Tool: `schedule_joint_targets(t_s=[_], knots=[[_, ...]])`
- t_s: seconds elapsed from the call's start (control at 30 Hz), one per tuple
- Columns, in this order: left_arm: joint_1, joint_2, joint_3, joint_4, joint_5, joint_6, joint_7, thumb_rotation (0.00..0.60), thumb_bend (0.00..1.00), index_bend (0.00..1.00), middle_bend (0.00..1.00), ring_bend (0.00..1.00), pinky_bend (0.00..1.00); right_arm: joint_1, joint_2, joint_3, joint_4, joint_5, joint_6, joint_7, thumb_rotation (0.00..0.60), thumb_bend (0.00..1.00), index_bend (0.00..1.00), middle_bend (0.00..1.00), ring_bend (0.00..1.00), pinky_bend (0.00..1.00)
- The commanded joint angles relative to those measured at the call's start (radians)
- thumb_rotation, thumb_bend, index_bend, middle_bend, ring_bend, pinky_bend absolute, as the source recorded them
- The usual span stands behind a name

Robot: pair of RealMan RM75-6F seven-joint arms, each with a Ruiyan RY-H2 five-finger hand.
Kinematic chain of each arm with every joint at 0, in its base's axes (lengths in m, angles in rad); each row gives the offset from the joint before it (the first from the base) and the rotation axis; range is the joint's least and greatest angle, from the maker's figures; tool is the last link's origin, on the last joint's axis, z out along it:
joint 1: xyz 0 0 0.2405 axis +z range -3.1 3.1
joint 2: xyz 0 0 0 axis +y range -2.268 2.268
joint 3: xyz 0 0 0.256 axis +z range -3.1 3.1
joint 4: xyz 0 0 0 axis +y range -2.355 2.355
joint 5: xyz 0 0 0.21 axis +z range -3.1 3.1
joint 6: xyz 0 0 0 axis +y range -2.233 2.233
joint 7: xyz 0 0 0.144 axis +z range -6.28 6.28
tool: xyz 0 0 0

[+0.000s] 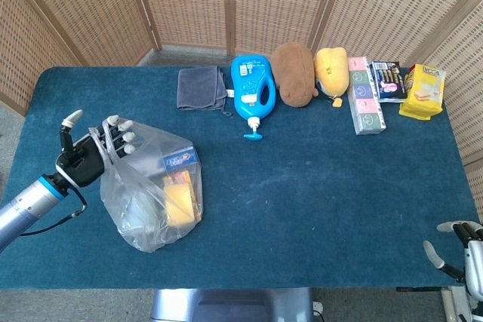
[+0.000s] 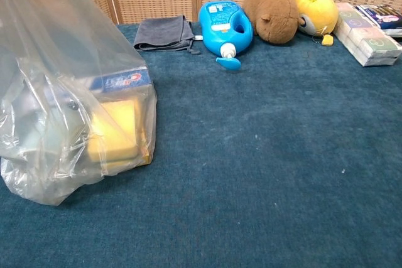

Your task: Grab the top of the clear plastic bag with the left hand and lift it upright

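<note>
The clear plastic bag (image 1: 143, 201) stands on the left of the blue table (image 1: 324, 186), its top drawn up toward my left hand (image 1: 84, 153). That hand grips the bag's top edge, fingers hooked through the plastic and thumb raised. Inside lie a yellow box (image 1: 179, 200) and a toothpaste box (image 1: 179, 160). In the chest view the bag (image 2: 56, 61) fills the left side and its top runs out of frame, so the left hand is hidden there. My right hand (image 1: 462, 250) hangs off the table's near right corner, fingers apart, holding nothing.
Along the far edge lie a grey cloth (image 1: 202, 88), a blue detergent bottle (image 1: 252, 90), a brown plush (image 1: 295, 73), a yellow plush (image 1: 331, 71), a stack of tissue packs (image 1: 365, 96), a dark packet (image 1: 389, 81) and a yellow pack (image 1: 424, 92).
</note>
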Motion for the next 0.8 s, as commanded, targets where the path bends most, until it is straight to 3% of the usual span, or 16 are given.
schedule_joint_targets(t_s=[0.03, 0.13, 0.33, 0.5, 0.6, 0.8], knots=[[-0.016, -0.001, -0.026, -0.013, -0.018, -0.031, -0.007, 0.0, 0.38, 0.45, 0.45, 0.47, 0.53, -0.001, 0.0, -0.001, -0.001, -0.002, 0.002, 0.002, 0.046, 0.32, 0.42, 0.42, 0.32, 0.24], [-0.024, 0.01, -0.044, -0.035, -0.028, -0.053, 0.008, 0.0, 0.42, 0.56, 0.57, 0.58, 0.63, -0.002, 0.001, -0.001, -0.002, -0.003, 0.004, 0.003, 0.047, 0.32, 0.42, 0.42, 0.32, 0.24], [-0.05, 0.061, -0.086, -0.105, -0.071, -0.129, 0.066, 0.014, 0.54, 0.61, 0.67, 0.69, 0.73, -0.006, 0.005, -0.001, 0.0, -0.004, 0.009, 0.01, 0.048, 0.32, 0.42, 0.42, 0.32, 0.24], [-0.062, 0.099, -0.13, -0.149, -0.075, -0.146, 0.079, 0.222, 0.68, 0.65, 0.72, 0.75, 0.79, -0.006, 0.004, 0.0, 0.001, -0.004, 0.01, 0.013, 0.05, 0.32, 0.42, 0.42, 0.32, 0.24], [-0.07, 0.112, -0.153, -0.166, -0.082, -0.162, 0.086, 0.317, 0.76, 0.65, 0.73, 0.75, 0.8, -0.006, 0.003, 0.0, 0.002, -0.005, 0.009, 0.014, 0.051, 0.32, 0.42, 0.42, 0.32, 0.24], [-0.079, 0.146, -0.209, -0.203, -0.11, -0.186, 0.106, 0.419, 0.81, 0.65, 0.73, 0.75, 0.81, -0.009, 0.006, 0.002, 0.005, -0.001, 0.014, 0.02, 0.053, 0.32, 0.42, 0.42, 0.32, 0.24]])
